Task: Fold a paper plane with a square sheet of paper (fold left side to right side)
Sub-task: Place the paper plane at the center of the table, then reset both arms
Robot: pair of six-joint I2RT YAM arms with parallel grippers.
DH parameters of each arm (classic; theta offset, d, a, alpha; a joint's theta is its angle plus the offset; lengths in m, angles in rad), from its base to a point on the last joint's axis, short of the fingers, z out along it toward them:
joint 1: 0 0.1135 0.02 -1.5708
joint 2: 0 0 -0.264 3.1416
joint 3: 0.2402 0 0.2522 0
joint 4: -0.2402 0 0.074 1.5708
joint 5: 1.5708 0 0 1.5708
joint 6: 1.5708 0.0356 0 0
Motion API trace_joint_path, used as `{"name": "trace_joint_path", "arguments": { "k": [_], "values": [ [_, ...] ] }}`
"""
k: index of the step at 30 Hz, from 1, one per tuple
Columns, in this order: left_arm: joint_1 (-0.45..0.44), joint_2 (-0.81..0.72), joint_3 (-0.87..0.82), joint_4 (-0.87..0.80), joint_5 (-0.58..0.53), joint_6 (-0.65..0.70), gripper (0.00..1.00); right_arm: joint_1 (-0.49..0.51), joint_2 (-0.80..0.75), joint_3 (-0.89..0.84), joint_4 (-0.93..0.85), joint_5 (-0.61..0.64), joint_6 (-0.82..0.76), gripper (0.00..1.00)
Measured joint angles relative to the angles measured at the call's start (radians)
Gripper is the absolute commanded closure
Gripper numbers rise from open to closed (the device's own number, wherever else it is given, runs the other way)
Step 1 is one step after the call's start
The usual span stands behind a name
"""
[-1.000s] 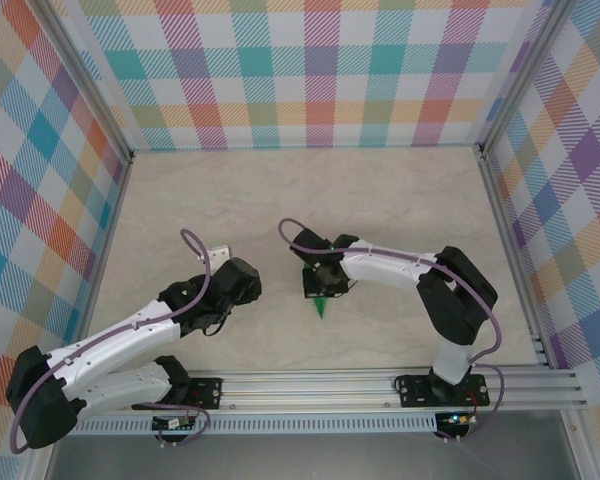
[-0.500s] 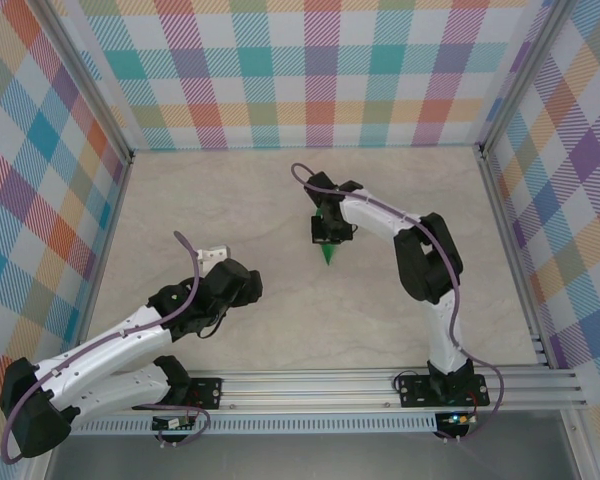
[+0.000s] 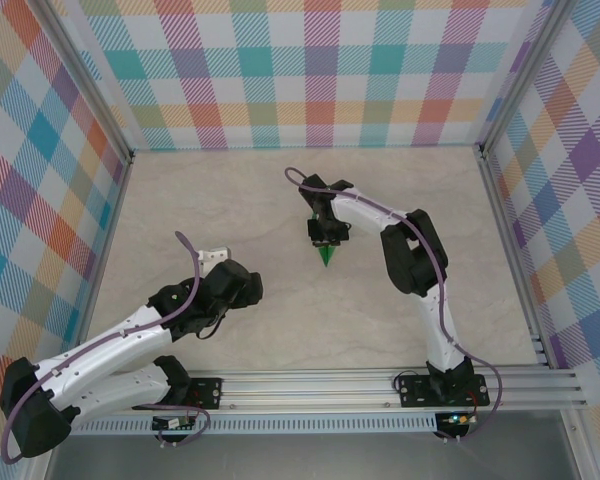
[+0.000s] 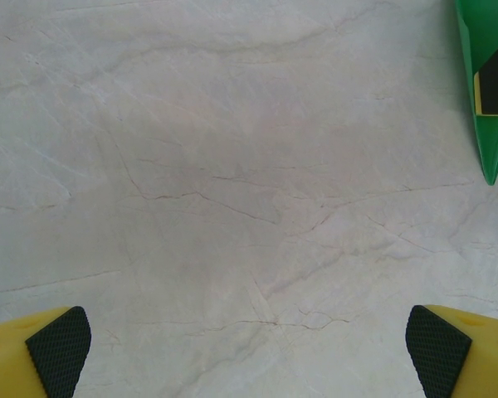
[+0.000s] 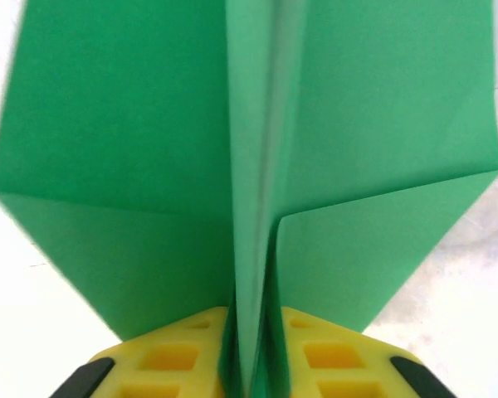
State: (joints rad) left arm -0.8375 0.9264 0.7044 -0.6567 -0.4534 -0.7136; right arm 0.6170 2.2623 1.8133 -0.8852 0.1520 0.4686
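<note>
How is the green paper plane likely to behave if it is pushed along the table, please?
Probably light: the paper plane is thin folded sheet, so a nudge should slide it. Likely floppy at the wings, stiffer along the layered keel between the fingers of the right tool. It may crumple if squeezed.

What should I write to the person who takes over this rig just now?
Left hand: wide open, empty, above the table.
Right hand: its fingers sit on either side of the paper plane, at the centre fold. I cannot tell whether they grip it.
Done: the paper plane is folded, with its pointed nose toward the arm bases.
Left: probably only to let it go and pull both arms back.
</note>
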Motion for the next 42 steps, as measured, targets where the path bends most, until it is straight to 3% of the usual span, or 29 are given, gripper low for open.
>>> {"name": "trace_joint_path", "arguments": {
  "k": [5,14,23,29,34,38,42],
  "values": [
    [0.000,0.008,0.002,0.001,0.015,0.000,0.00,0.000,0.002,0.000,0.000,-0.003,-0.005,0.78],
    [0.000,0.025,0.008,0.004,0.026,0.005,0.00,0.008,-0.014,-0.003,-0.029,0.010,-0.014,0.63],
    [0.000,0.076,0.036,-0.009,0.009,-0.016,0.00,0.033,-0.152,-0.074,-0.052,0.039,-0.016,0.52],
    [0.017,0.106,0.073,-0.026,-0.054,-0.030,0.00,0.039,-0.373,-0.234,-0.040,0.080,-0.035,0.32],
    [0.112,0.097,0.093,-0.010,-0.160,0.012,0.00,0.034,-0.680,-0.439,0.023,0.183,-0.079,0.00],
    [0.196,0.063,0.071,0.101,-0.292,0.106,0.00,-0.043,-0.929,-0.646,0.137,0.247,-0.113,0.00],
    [0.281,0.045,-0.033,0.318,-0.393,0.243,0.00,-0.204,-1.135,-0.885,0.284,0.283,-0.150,0.00]
  ]
}}
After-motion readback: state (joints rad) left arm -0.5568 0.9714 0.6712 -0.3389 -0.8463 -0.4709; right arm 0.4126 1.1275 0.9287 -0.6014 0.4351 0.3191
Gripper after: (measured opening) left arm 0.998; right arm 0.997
